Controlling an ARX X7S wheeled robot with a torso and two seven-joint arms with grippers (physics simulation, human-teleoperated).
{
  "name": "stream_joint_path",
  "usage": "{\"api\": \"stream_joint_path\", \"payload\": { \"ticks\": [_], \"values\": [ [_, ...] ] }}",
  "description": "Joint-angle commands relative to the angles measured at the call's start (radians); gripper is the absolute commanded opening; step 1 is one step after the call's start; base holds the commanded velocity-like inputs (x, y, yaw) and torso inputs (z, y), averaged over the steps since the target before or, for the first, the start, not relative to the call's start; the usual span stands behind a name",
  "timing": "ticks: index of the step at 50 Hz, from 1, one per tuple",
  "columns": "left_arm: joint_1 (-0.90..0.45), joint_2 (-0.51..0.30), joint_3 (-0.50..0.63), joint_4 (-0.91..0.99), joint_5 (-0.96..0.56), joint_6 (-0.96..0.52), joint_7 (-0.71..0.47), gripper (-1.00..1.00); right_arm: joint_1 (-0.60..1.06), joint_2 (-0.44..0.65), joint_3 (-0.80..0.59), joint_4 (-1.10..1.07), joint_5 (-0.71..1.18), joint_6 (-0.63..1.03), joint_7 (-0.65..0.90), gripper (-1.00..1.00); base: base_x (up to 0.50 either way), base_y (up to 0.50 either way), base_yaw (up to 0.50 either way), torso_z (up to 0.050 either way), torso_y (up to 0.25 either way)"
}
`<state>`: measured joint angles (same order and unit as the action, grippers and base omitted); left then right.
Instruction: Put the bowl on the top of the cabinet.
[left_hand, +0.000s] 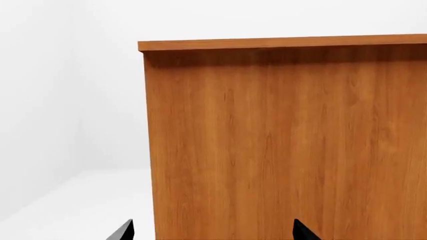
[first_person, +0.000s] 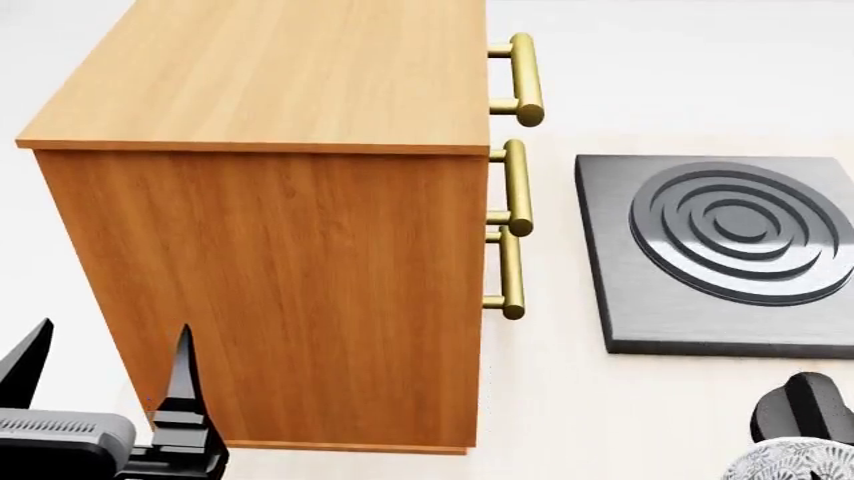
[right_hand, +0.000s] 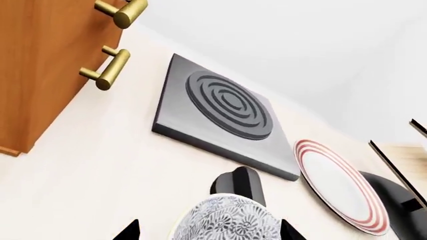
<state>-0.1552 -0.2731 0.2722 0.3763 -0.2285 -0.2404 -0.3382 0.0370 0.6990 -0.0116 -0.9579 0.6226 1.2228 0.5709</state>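
Right gripper (right_hand: 210, 231): only two black finger tips show at the frame edge, spread apart, with the bowl (right_hand: 227, 222) sitting between them — whether the tips actually touch its sides can't be told from this crop. The bowl's grey floral rim also peeks in at the head view's lower corner. Just beyond the bowl, a black knob (right_hand: 239, 183); past that, the grey hob slab (right_hand: 220, 117) with raised concentric rings. To one side of the bowl, a white plate with red rings (right_hand: 340, 186) leans on a black stand (right_hand: 393, 200).

Left gripper (first_person: 107, 375): two black fingers standing apart, nothing between them — empty. Straight ahead of the jaws, close, the cabinet (first_person: 287, 290) side panel of orange-brown wood; its top is bare. Three brass bar handles (first_person: 517, 185) run down the cabinet's front face, which faces the hob slab across the pale counter (first_person: 561, 400).
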Motion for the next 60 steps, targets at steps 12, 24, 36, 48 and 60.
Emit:
{"api": "stream_joint_path", "payload": {
  "ticks": [12,24,36,48,60],
  "values": [
    [-0.002,-0.007,0.006,-0.002,-0.007,0.003,-0.009,1.0,-0.045,0.002,-0.036,0.064,-0.022,-0.069,-0.001,1.0,0.0,0.0,0.0,0.0,0.0],
    [-0.001,-0.012,0.01,0.006,-0.007,0.001,-0.015,1.0,-0.055,0.006,-0.049,0.096,-0.039,-0.099,-0.003,1.0,0.0,0.0,0.0,0.0,0.0],
    [-0.002,-0.015,0.013,0.005,-0.01,0.003,-0.019,1.0,-0.072,0.005,-0.057,0.128,-0.052,-0.127,-0.003,1.0,0.0,0.0,0.0,0.0,0.0],
    [-0.004,-0.018,0.018,0.006,-0.012,0.001,-0.024,1.0,-0.089,0.001,-0.08,0.162,-0.068,-0.159,-0.007,1.0,0.0,0.0,0.0,0.0,0.0],
    [-0.003,-0.022,0.02,0.005,-0.015,0.005,-0.028,1.0,-0.09,0.002,-0.085,0.172,-0.073,-0.17,-0.007,1.0,0.0,0.0,0.0,0.0,0.0]
  ]
}}
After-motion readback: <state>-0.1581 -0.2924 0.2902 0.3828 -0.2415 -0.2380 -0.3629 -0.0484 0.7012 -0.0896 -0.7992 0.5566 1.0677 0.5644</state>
